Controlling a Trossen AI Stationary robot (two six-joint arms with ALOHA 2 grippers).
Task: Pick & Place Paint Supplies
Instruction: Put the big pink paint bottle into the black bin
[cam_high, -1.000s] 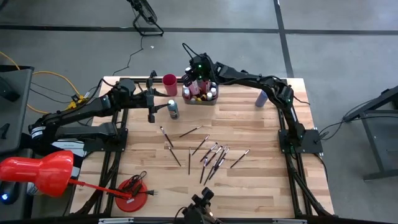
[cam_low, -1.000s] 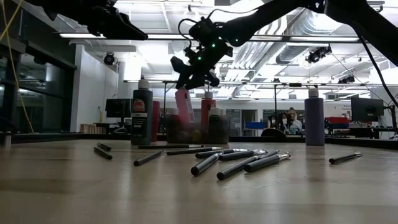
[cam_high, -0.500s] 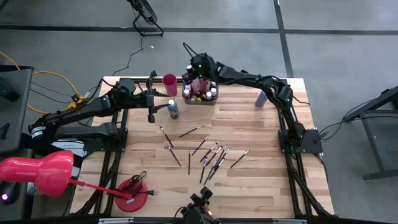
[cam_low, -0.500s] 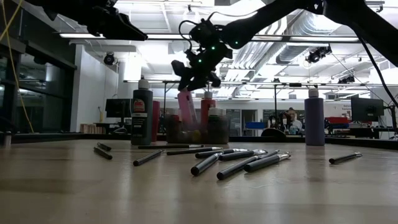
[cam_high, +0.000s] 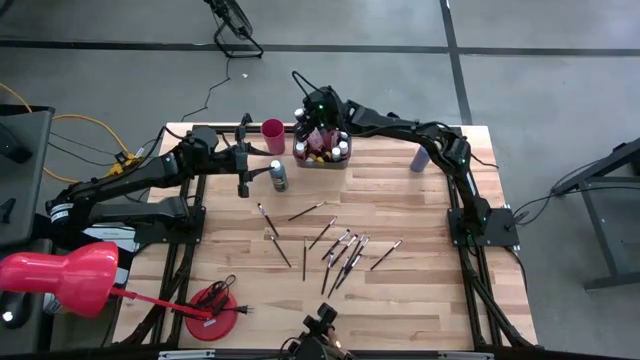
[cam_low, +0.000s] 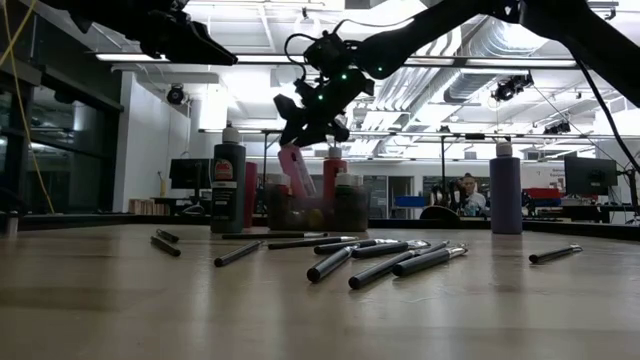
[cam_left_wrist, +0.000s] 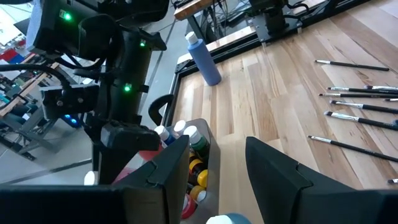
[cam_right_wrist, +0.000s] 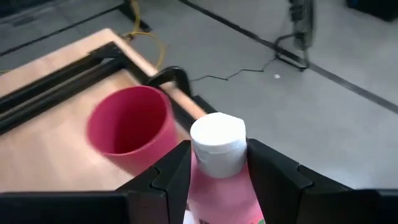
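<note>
Placing step in hand: right gripper (cam_right_wrist: 214, 163) with jaws closed on pink bottle (cam_right_wrist: 217, 165), tilted just above tray (cam_high: 322, 160). Next: lower into a free slot, then release. Left gripper (cam_left_wrist: 217, 158) beside tray, jaws part open, empty. Brushes (cam_high: 335, 245) loose on desk (cam_high: 420, 290).

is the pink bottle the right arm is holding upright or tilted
Tilted. In the low view the pink bottle leans, cap up in the right gripper, base low over the grey tray.
</note>
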